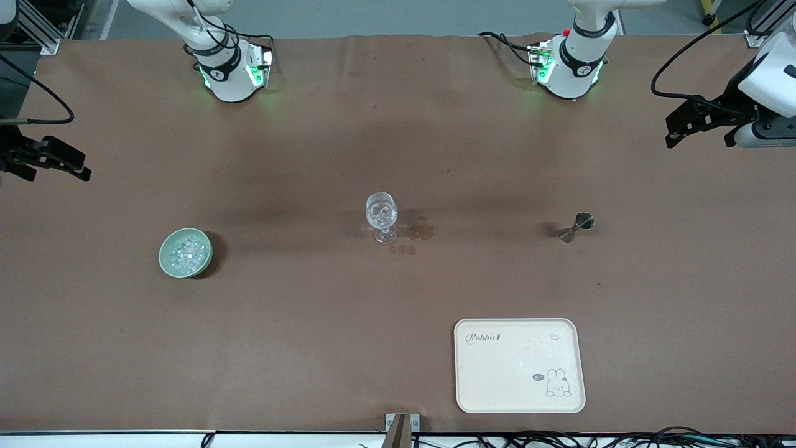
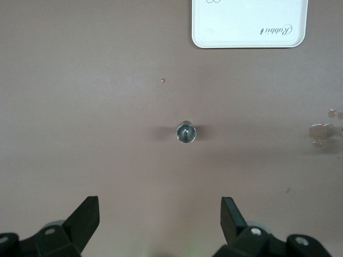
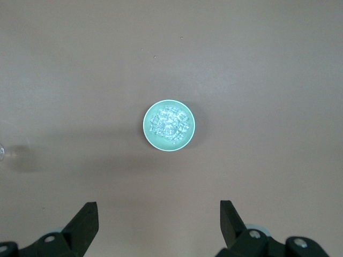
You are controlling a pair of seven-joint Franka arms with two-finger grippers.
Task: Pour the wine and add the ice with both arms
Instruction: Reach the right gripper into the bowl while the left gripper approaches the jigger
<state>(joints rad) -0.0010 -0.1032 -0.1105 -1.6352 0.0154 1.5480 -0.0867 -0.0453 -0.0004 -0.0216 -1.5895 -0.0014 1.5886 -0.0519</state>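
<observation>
Front view: ice (image 1: 185, 252) is sitting in a green bowl (image 1: 168, 258) at nine o'clock from the wine glass (image 1: 381, 216); a jigger (image 1: 576, 226) is standing at three o'clock.

Left wrist view: left gripper (image 2: 159, 219) is hanging released above the jigger (image 2: 186, 132).

Right wrist view: right gripper (image 3: 158, 219) is hanging released above the bowl (image 3: 151, 136) of ice (image 3: 170, 123).

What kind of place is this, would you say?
Probably a robotics lab bench, not a bar: two arms bolted to a brown-covered table, cables along its edge, and a lone wine glass staged beside a bowl of ice.
</observation>
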